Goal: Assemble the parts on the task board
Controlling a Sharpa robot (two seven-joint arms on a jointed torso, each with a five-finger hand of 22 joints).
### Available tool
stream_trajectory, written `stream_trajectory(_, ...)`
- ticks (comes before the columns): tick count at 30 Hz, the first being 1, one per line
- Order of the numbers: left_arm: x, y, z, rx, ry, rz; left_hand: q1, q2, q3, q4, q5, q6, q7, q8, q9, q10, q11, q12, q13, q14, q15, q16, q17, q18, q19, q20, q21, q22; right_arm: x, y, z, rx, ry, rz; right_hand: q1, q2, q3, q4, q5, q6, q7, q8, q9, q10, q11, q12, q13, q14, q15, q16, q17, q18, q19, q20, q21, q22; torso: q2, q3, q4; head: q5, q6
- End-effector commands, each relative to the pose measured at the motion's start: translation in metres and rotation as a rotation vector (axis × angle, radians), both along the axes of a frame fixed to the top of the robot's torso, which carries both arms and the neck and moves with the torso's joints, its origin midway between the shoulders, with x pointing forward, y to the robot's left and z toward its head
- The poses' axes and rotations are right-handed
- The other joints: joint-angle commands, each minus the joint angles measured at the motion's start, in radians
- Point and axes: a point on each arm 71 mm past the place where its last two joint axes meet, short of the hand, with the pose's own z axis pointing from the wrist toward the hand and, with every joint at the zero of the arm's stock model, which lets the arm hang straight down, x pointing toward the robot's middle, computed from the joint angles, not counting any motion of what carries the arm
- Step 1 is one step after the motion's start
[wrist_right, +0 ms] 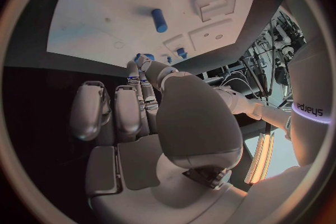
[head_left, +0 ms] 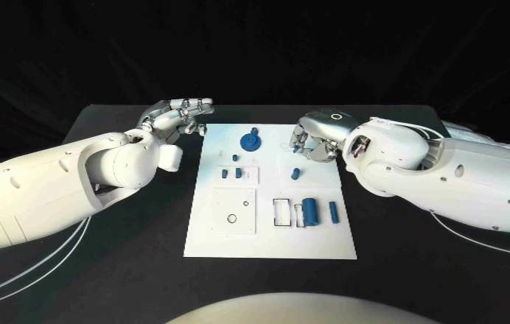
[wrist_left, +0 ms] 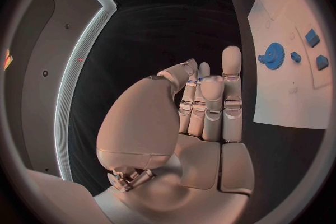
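1. Black table [head_left: 127, 265] w/ black backdrop behind; white task board [head_left: 271, 243] lies mid-table, a flat rectangle, long side running far-to-near.
2. Left hand [head_left: 178, 115] sits just off the board's far-left corner, over bare table. Left wrist view: fingers [wrist_left: 232, 95] straight and close together, thumb folded across them, nothing held.
3. Board, near-left part: raised white square plate [head_left: 233, 210] w/ a small round hole.
4. Mid-left: white holder block [head_left: 238, 174] w/ two small blue parts [head_left: 224, 171] standing in it; a tiny blue bit just beyond it, toward the far edge.
5. Far edge, centre: blue gear [head_left: 250, 143], toothed disc w/ a short pin beside it, lying flat on the board.
6. Centre-right: small blue peg [head_left: 295, 171], standing alone.
7. Near-right part: white rectangular frame [head_left: 281, 212], then a thick blue cylinder [head_left: 309, 210] lying beside it, then a thin blue bar [head_left: 334, 212] nearest the right edge. All three lie parallel to the long side, apart from each other.
8. Right hand [head_left: 315, 136] hovers over the board's far-right corner, palm down. Right wrist view: fingers [wrist_right: 133, 109] curled in, thumb across; a small blue peg held at the fingertips.
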Motion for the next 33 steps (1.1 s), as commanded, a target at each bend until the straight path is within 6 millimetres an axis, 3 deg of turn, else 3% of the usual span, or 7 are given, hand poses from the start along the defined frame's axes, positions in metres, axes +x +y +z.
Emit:
stream_trajectory(1, -0.001, -0.004, 0.001, -0.01, -0.003, -0.019, 0.002, -0.002, -0.004, -0.004, 0.006, 0.001, 0.0, 0.004, -0.002, -0.001, -0.002, 0.005, 0.001, -0.008, -0.002, -0.003, -0.001, 0.009, -0.009, 0.0, -0.003, -0.001, -0.009, 0.015, -0.002, 0.036, 0.021, 0.043, -0.003, 0.005, 0.002, -0.005, 0.004, 0.002, 0.002, 0.002, 0.001, 0.011, -0.003, 0.002, -0.002, 0.047, -0.007, 0.004, 0.001, 0.004, 0.005, 0.0, 0.006, 0.0, 0.0, -0.001, 0.0004, 0.01, -0.004)
stream_trajectory(11, -0.004, -0.009, 0.002, -0.017, -0.001, -0.038, 0.002, -0.002, -0.004, -0.004, 0.006, 0.001, 0.0, 0.004, -0.002, -0.001, -0.002, 0.005, 0.001, -0.008, -0.002, -0.003, -0.001, 0.009, -0.009, 0.0, -0.003, -0.001, -0.034, 0.062, -0.024, 0.05, 0.091, 0.17, -0.003, 0.005, 0.004, -0.008, 0.005, 0.001, 0.004, 0.0, 0.001, 0.01, -0.002, -0.003, -0.004, 0.046, -0.007, 0.001, -0.003, 0.005, 0.003, -0.001, 0.003, -0.005, 0.0, -0.0036, 0.0027, 0.039, -0.02)
stream_trajectory(15, -0.005, -0.011, 0.002, -0.021, -0.001, -0.045, 0.002, -0.002, -0.005, -0.004, 0.006, 0.0, 0.001, 0.004, -0.002, -0.002, -0.001, 0.005, 0.001, -0.009, -0.002, -0.003, -0.003, 0.009, -0.009, 0.0, -0.005, -0.002, -0.041, 0.076, -0.035, 0.049, 0.122, 0.204, -0.003, 0.005, 0.005, -0.009, 0.006, 0.0, 0.005, -0.001, 0.001, 0.01, -0.002, -0.004, -0.005, 0.045, -0.007, 0.001, -0.004, 0.005, 0.003, -0.001, 0.002, -0.006, 0.001, -0.0016, 0.0001, 0.05, -0.026)
stream_trajectory(18, -0.005, -0.013, 0.002, -0.022, -0.001, -0.049, 0.002, -0.002, -0.005, -0.004, 0.006, 0.0, 0.001, 0.004, -0.002, -0.002, -0.001, 0.005, 0.001, -0.009, -0.002, -0.003, -0.003, 0.009, -0.009, 0.0, -0.005, -0.002, -0.045, 0.083, -0.043, 0.046, 0.141, 0.22, -0.004, 0.005, 0.006, -0.01, 0.007, -0.001, 0.005, -0.002, 0.001, 0.009, -0.001, -0.006, -0.006, 0.045, -0.007, 0.0, -0.005, 0.005, 0.003, -0.001, 0.001, -0.007, 0.001, -0.0021, -0.0002, 0.057, -0.029)
stream_trajectory(33, -0.006, -0.015, 0.002, -0.025, -0.001, -0.058, 0.002, -0.002, -0.005, -0.004, 0.006, 0.0, 0.001, 0.004, -0.002, -0.002, -0.001, 0.005, 0.001, -0.009, -0.002, -0.003, -0.003, 0.009, -0.009, 0.0, -0.005, -0.002, -0.048, 0.097, -0.059, 0.01, 0.182, 0.241, -0.005, 0.006, 0.006, -0.01, 0.008, -0.002, 0.007, -0.004, 0.001, 0.009, 0.0, -0.008, -0.008, 0.045, -0.007, 0.0, -0.005, 0.006, 0.002, -0.001, 0.0, -0.009, 0.0, -0.001, -0.0006, 0.067, -0.041)
